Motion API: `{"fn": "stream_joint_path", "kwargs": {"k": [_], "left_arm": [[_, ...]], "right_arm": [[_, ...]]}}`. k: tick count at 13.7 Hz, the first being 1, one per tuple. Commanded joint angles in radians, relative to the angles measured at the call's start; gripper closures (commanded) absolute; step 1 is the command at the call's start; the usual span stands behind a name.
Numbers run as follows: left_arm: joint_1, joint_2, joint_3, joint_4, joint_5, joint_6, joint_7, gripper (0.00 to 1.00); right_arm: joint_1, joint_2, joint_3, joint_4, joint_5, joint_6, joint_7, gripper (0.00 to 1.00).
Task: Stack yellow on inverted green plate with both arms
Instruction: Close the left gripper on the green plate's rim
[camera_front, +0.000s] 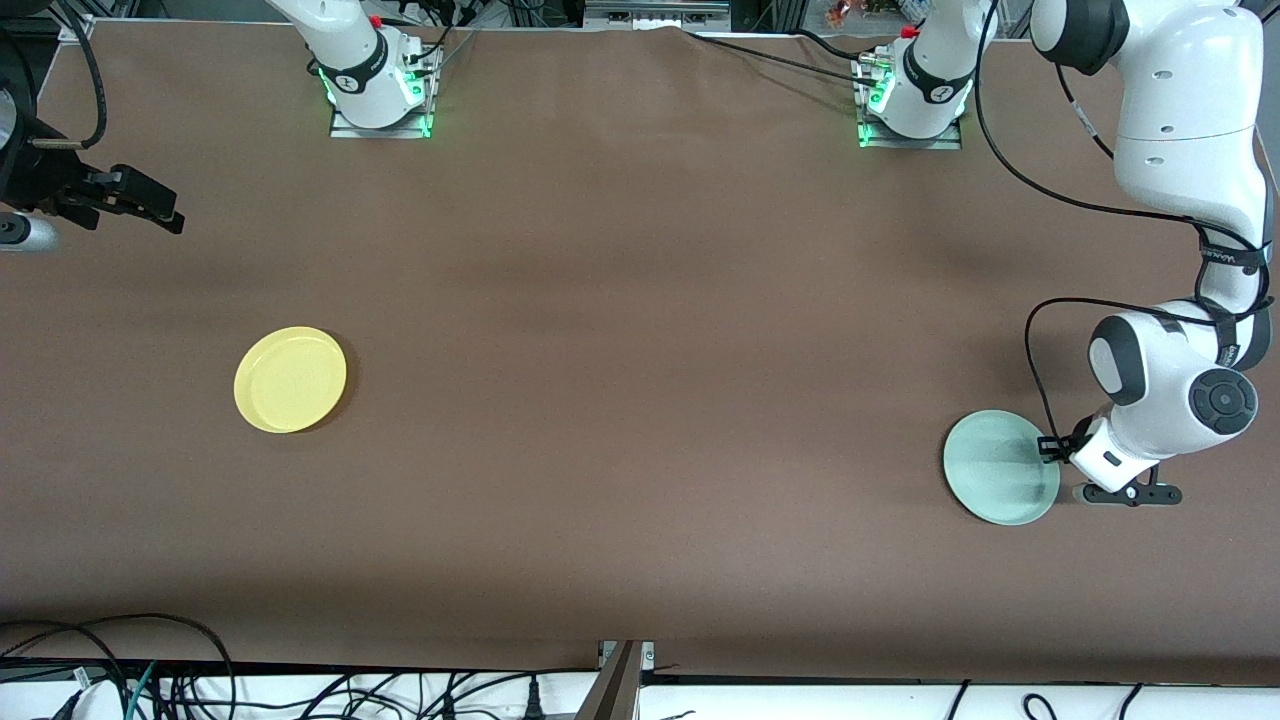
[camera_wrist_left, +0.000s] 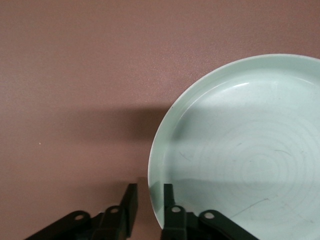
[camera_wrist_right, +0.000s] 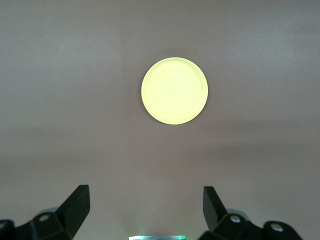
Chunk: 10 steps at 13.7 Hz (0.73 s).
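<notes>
The yellow plate (camera_front: 290, 379) lies rim up on the brown table toward the right arm's end; it also shows in the right wrist view (camera_wrist_right: 174, 90). The pale green plate (camera_front: 1001, 467) lies rim up toward the left arm's end, and fills much of the left wrist view (camera_wrist_left: 240, 150). My left gripper (camera_front: 1050, 447) is low at that plate's rim (camera_wrist_left: 150, 197). Its jaws stand narrowly apart astride the rim, one finger (camera_wrist_left: 170, 200) over the plate's inside and one (camera_wrist_left: 131, 205) outside, with a strip of table showing between it and the rim. My right gripper (camera_front: 150, 205) hangs open and empty, high over the table's right-arm end (camera_wrist_right: 145, 200).
The two arm bases (camera_front: 378, 95) (camera_front: 912, 100) stand along the table's edge farthest from the front camera. Cables (camera_front: 150, 670) lie below the nearest edge. A wide stretch of bare brown table (camera_front: 640, 400) lies between the two plates.
</notes>
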Motion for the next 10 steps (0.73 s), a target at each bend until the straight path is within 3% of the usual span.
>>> {"fn": "stream_joint_path", "kwargs": {"k": [1,5,8,10], "left_arm": [[0.009,0.012,-0.006,0.026,-0.026,-0.009,0.024,0.82],[0.009,0.012,-0.006,0.026,-0.025,-0.009,0.031,0.83],[0.009,0.015,-0.006,0.026,-0.022,-0.009,0.032,0.97],[0.009,0.015,-0.006,0.026,-0.025,-0.009,0.034,1.00]], "right_arm": [[-0.004,-0.012,0.004,-0.004,0.003,-0.008,-0.013,0.00],[-0.004,-0.011,0.004,-0.004,0.003,-0.008,-0.013,0.00],[-0.004,-0.011,0.004,-0.004,0.003,-0.009,-0.013,0.00],[-0.004,-0.012,0.004,-0.004,0.003,-0.011,-0.013,0.00]]}}
